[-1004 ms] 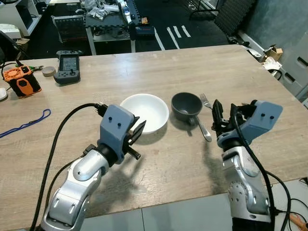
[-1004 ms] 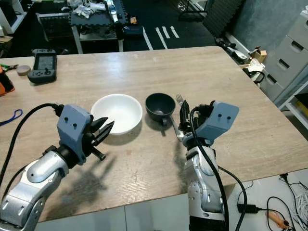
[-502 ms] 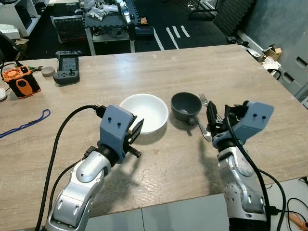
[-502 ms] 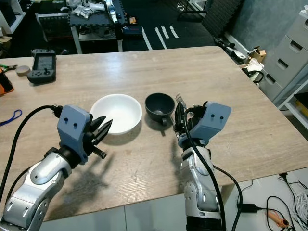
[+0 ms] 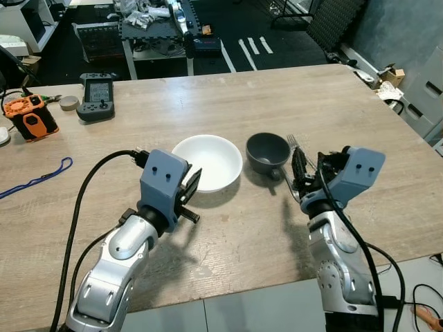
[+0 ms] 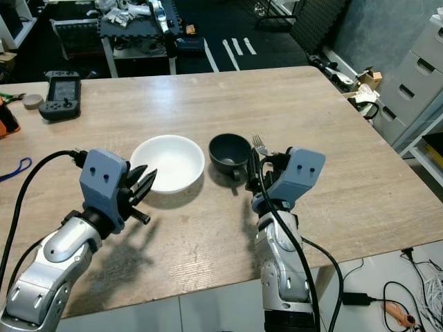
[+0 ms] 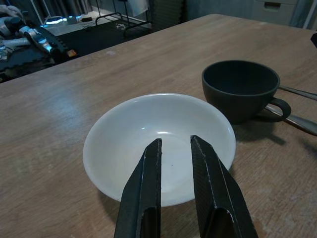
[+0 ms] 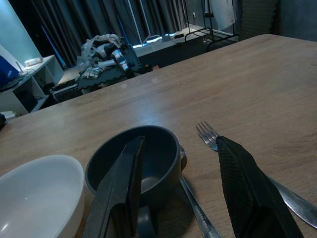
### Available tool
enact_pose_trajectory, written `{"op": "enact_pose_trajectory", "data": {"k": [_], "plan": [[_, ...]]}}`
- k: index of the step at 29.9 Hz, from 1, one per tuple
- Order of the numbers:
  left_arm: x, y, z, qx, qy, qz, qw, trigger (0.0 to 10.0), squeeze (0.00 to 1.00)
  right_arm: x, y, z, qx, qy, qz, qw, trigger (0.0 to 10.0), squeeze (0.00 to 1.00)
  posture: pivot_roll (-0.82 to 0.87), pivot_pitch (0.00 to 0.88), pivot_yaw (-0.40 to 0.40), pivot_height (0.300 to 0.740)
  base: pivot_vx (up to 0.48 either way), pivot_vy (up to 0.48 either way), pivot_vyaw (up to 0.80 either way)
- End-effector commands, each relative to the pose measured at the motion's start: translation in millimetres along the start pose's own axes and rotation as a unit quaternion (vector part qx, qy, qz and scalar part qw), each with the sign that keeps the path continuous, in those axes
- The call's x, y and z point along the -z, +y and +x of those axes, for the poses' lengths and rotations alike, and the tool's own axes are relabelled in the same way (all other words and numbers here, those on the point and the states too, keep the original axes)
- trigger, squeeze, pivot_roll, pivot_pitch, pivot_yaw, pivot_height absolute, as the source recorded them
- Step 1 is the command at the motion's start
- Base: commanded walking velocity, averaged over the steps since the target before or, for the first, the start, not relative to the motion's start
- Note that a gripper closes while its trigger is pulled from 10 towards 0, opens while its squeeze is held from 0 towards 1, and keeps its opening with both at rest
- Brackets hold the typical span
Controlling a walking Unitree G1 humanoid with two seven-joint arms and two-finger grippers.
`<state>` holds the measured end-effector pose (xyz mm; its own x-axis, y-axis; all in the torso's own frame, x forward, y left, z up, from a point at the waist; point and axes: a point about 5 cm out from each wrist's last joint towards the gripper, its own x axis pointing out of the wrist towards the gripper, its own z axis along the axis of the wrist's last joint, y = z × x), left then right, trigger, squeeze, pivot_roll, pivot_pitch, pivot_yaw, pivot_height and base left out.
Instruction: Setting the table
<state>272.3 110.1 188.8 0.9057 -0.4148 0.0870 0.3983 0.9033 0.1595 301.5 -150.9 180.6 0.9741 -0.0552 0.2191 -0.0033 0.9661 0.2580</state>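
A white bowl (image 5: 208,161) sits mid-table with a dark grey cup (image 5: 268,152) just to its right. A fork (image 5: 292,142) and a spoon (image 8: 197,212) lie beside the cup, its handle toward them. My left gripper (image 5: 190,185) hovers at the bowl's near rim, open by a narrow gap, holding nothing; the left wrist view has the bowl (image 7: 158,124) right beyond its fingertips (image 7: 156,145). My right gripper (image 5: 309,168) is low over the spoon and fork, wide open; in its wrist view one finger (image 8: 124,183) overlaps the cup (image 8: 159,151) and the other lies near the fork (image 8: 207,134).
At the table's far left are a handheld controller (image 5: 97,95), an orange tool (image 5: 31,115), a tape roll (image 5: 68,102) and a blue cord (image 5: 34,178). A cluttered cart (image 5: 159,28) stands beyond the table. Bare wood lies right of the fork.
My right gripper has moved left, closer to the cup and the cutlery. The left gripper's fingers have kept about the same gap and edged left.
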Motion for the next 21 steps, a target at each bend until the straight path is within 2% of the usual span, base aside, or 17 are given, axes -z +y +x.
{"op": "enact_pose_trajectory", "data": {"k": [1, 21], "plan": [[2.7, 0.7, 0.7, -0.005, 0.004, 0.001, 1.000, 10.0, 0.00, 2.8, -3.1, -0.5, 0.002, 0.004, -0.005, 1.000, 10.0, 0.00, 0.02, 0.051, 0.049, 0.740, 0.000, 0.000, 0.00], [3.7, 4.2, 3.8, -0.010, 0.002, 0.006, 1.000, 10.0, 0.00, 2.1, -4.8, 1.3, 0.001, 0.001, -0.009, 1.000, 10.0, 0.00, 0.02, 0.048, 0.048, 0.740, -0.287, 0.000, 0.00]]}}
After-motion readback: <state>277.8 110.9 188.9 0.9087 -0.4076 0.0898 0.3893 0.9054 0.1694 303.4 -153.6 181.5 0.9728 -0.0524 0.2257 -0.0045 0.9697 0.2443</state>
